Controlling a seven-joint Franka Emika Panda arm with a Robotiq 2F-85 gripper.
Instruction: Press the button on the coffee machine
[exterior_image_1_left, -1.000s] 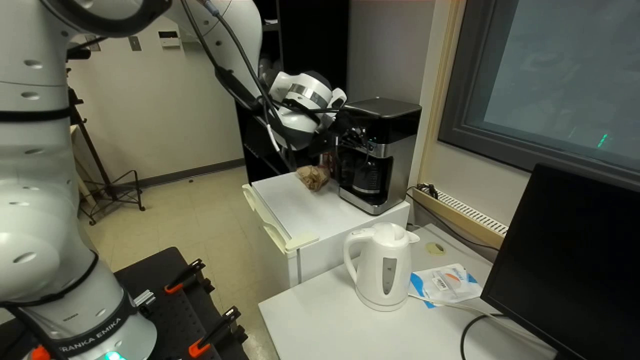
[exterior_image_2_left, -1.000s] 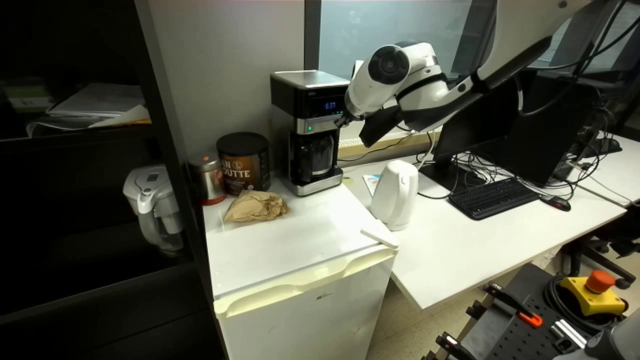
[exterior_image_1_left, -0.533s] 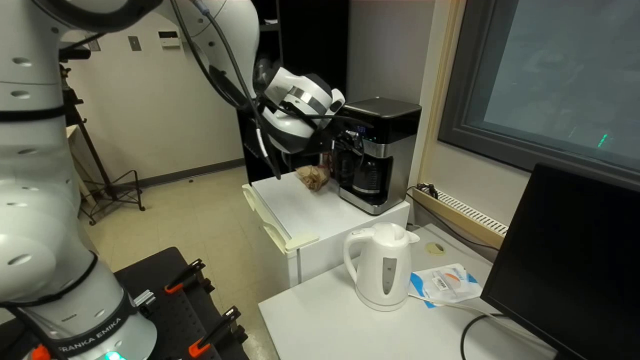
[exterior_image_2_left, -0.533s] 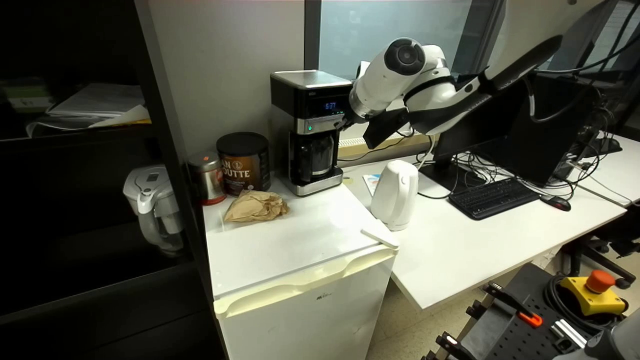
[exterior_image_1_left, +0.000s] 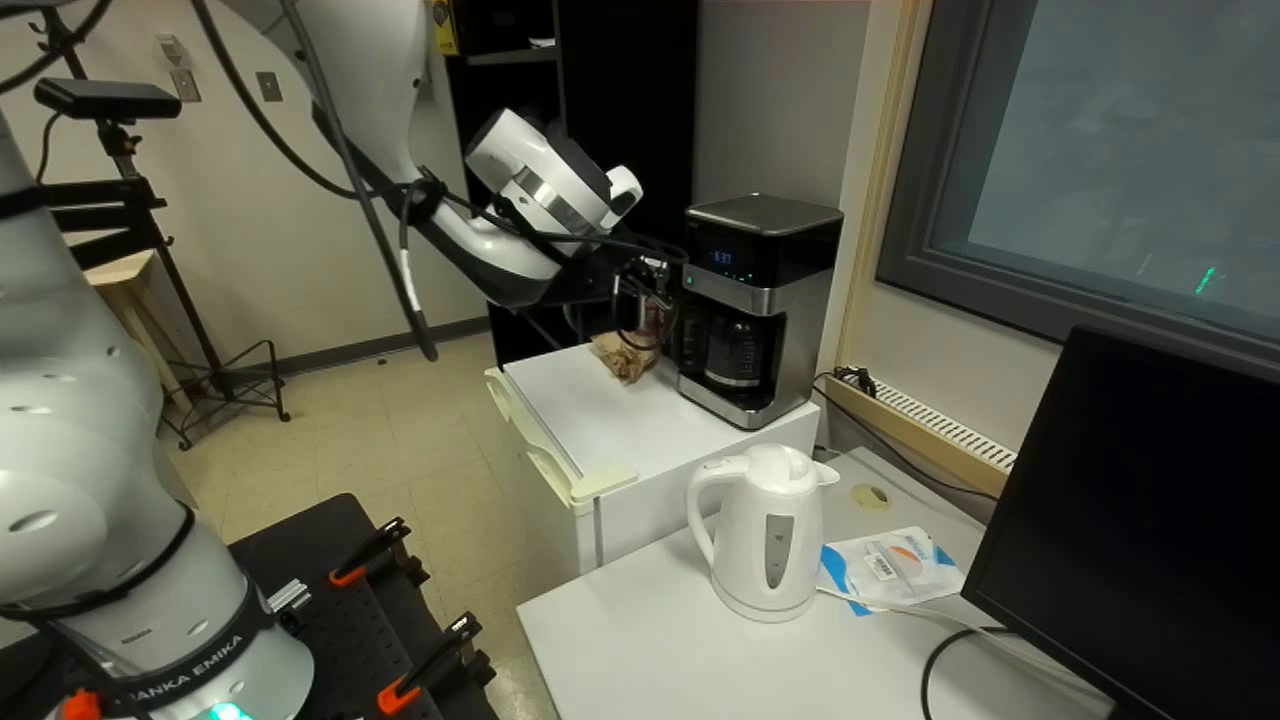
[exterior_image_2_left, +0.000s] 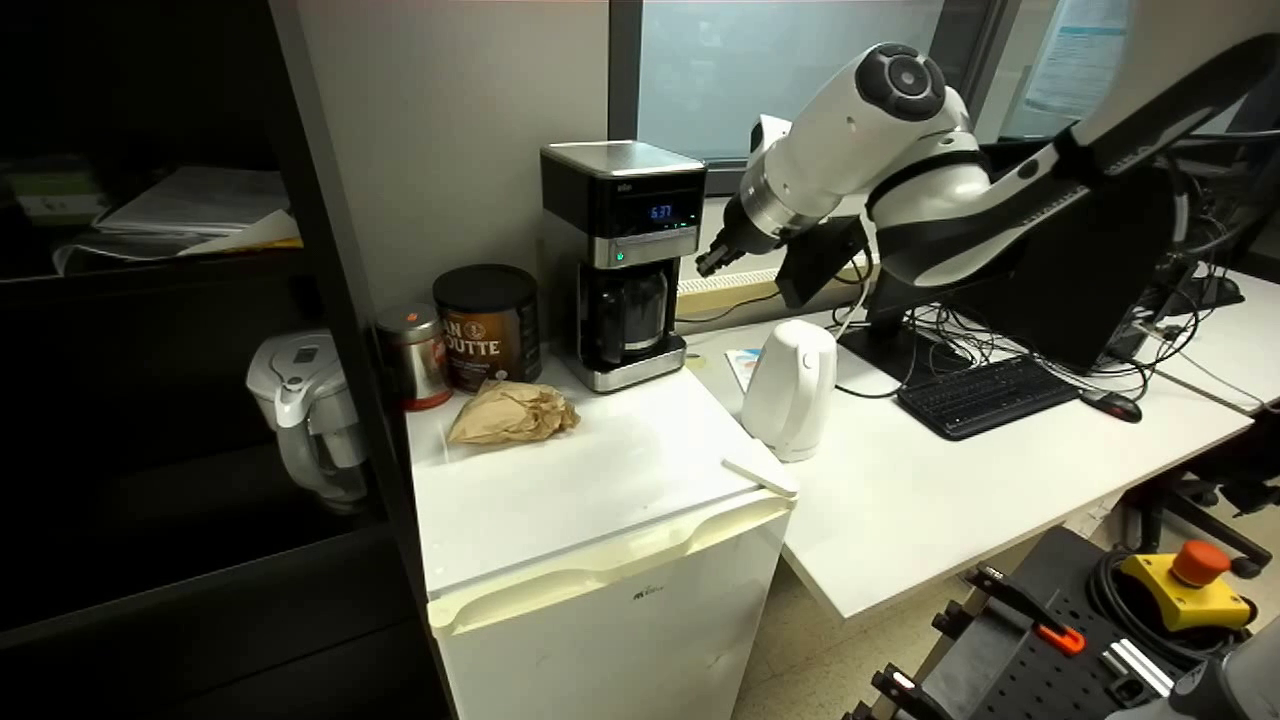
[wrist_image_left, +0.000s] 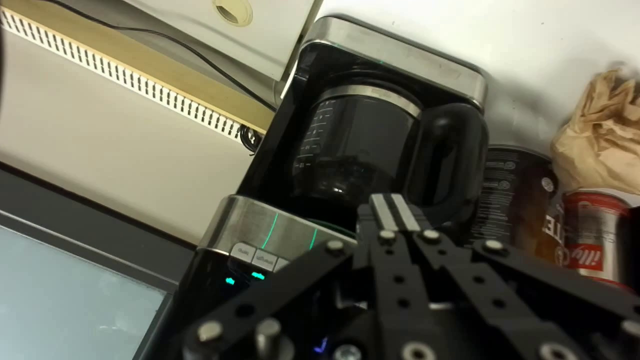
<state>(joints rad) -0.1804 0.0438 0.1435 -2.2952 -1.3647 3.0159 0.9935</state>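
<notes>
Black, boxy coffee machine, grey-topped, stands upright on white boxy fridge. Blue display reads 6:37; green light glows on silvery metal band; dark glass carafe sits inside. Black gripper near machine's front, jaws narrow, edge to edge.

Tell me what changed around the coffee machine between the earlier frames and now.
The claw has backed away from the front of the machine, toward the arm's base; nothing was visibly gripped or released. Unchanged: the machine's place, its 6:37 display and green light, the kettle and the bag.
</notes>
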